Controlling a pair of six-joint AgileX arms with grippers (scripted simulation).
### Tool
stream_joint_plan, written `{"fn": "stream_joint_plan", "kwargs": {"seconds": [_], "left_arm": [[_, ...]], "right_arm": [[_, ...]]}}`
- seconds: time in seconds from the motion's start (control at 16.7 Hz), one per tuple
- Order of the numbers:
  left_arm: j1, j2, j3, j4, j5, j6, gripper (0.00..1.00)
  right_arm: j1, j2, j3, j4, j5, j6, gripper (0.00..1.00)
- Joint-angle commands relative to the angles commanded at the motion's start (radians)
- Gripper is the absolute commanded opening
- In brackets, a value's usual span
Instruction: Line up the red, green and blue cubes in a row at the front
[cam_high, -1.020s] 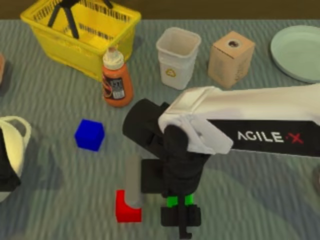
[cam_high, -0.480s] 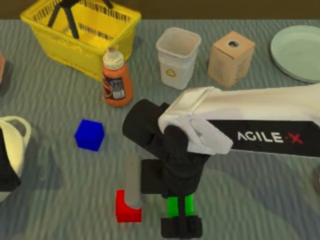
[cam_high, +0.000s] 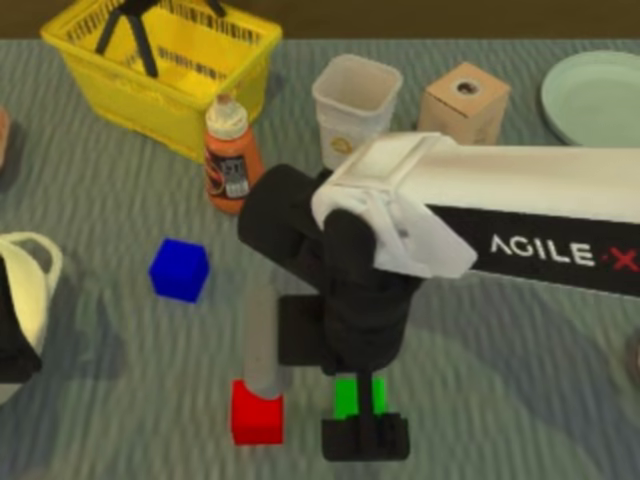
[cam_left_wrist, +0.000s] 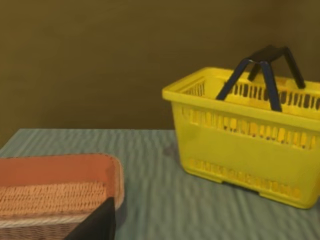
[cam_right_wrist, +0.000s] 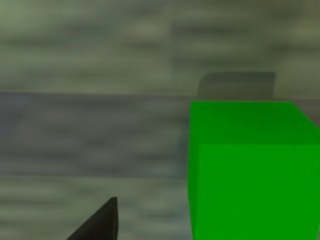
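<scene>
Here, in the top view, the right hand (cam_high: 364, 437) is hanging over the front of the worktop (cam_high: 520, 400), and the green cube (cam_high: 358, 396) is showing just behind its dark fingers; whether the fingers are gripping the cube or standing apart from it I cannot tell. The red cube (cam_high: 256, 417) is sitting just to the left of the hand, near the green one but apart from it, and the blue cube (cam_high: 179, 269) is lying farther back and left. The left hand is parked at the left edge. In the left wrist view, a yellow basket (cam_left_wrist: 245, 150) and an orange woven tray (cam_left_wrist: 60, 180) are standing on the worktop. In the right wrist view, the green cube (cam_right_wrist: 250, 170) is resting on the worktop beside one dark fingertip (cam_right_wrist: 97, 222), not touching it.
</scene>
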Motion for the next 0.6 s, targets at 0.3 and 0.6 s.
{"fn": "stream_joint_plan", "kwargs": {"seconds": [0.3, 0.6], "left_arm": [[0.0, 0.0, 0.0, 0.0, 0.0, 0.0, 1.0], [-0.002, 0.01, 0.01, -0.006, -0.001, -0.001, 1.0]], "right_arm": [[0.0, -0.042, 0.07, -0.105, 0.0, -0.001, 1.0], [-0.009, -0.048, 0.06, -0.095, -0.001, 0.002, 1.0]]}}
